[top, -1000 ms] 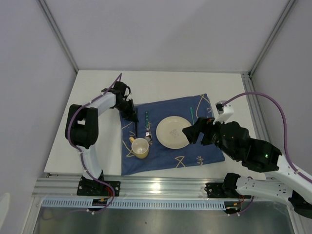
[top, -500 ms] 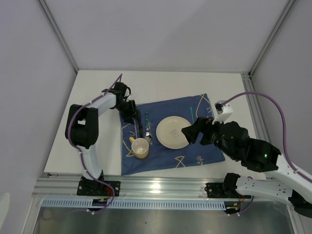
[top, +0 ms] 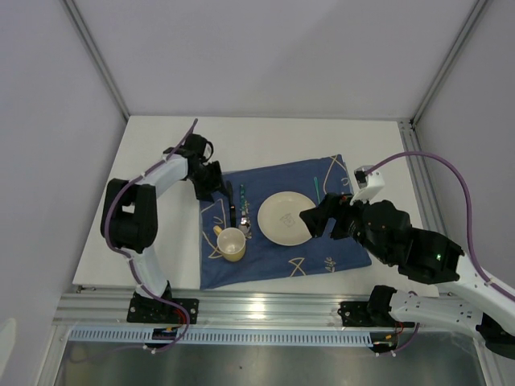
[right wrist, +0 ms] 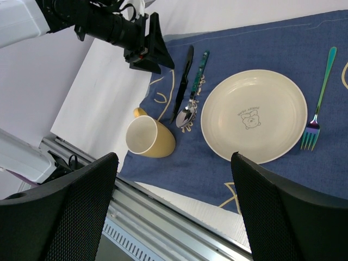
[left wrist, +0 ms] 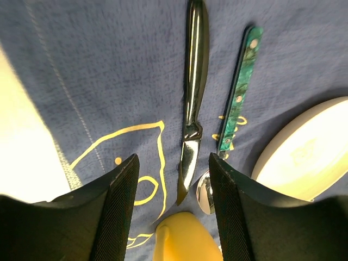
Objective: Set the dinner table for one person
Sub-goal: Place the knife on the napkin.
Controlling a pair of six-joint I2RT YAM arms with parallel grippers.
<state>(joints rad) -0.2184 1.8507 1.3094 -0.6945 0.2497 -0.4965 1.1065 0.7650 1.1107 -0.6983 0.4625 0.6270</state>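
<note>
Now, top view: your left gripper (top: 208,185) has backed toward the upper left, leaving the knife (top: 229,203) on the cloth (top: 322,257) on the table (top: 161,153) at frame centre.
Left wrist: jaws apart, empty; knife beside the spoon (left wrist: 237,98).
Right wrist: right gripper (right wrist: 173,163) spread, empty, near the plate (right wrist: 254,115).
Knife placement looks done.

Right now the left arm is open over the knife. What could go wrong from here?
1. The left gripper hangs open over the knife; a low pull-back could skew it into the spoon right beside it.
2. Knife tip and spoon bowl end close to the mug, so a nudge may knock it.
3. Snagging the cloth could drag everything on it.
</note>
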